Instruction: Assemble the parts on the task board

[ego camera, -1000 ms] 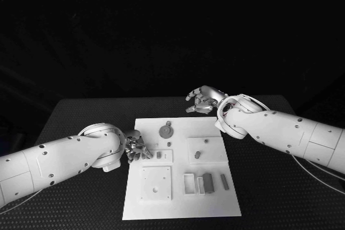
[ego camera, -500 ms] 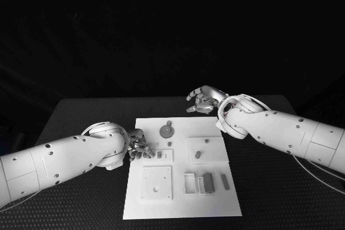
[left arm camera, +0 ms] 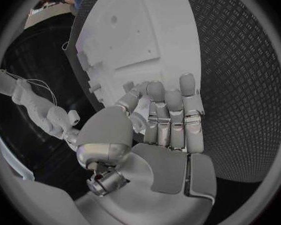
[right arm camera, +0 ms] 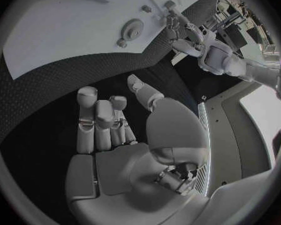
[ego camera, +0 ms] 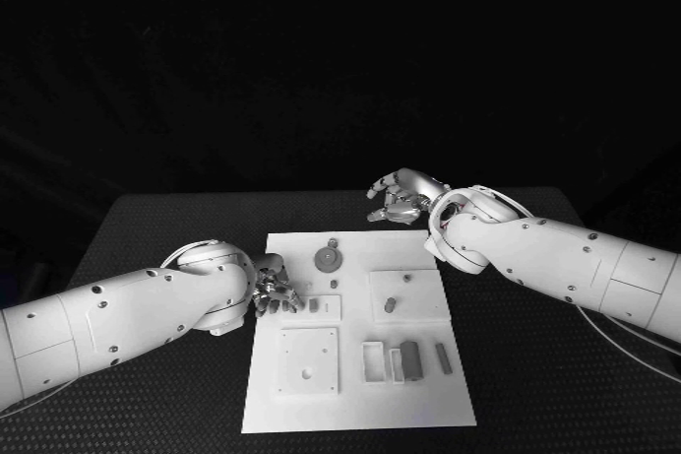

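The white task board (ego camera: 355, 400) lies in the middle of the black table. On it I see a round grey disc (ego camera: 330, 259), a short grey part (ego camera: 389, 303), a small grey part (ego camera: 314, 303) in a little plate, and a dark bar (ego camera: 410, 360) beside a thinner bar (ego camera: 443, 357). My left hand (ego camera: 270, 287) is at the board's left edge, its fingers stretched side by side over the board (left arm camera: 134, 35) with nothing in them. My right hand (ego camera: 402, 196) hovers beyond the board's far edge, fingers loosely bent, holding nothing. The disc (right arm camera: 133, 29) lies ahead of it.
A square plate with a hole (ego camera: 308, 360) and a white slotted frame (ego camera: 373, 363) occupy the board's near half. A raised square block (ego camera: 407, 282) with a small peg stands on the right. Black textured table (ego camera: 156, 227) surrounds the board on all sides.
My left hand has stayed almost where it was at the board's left edge. The right hand and the parts stay where they were.
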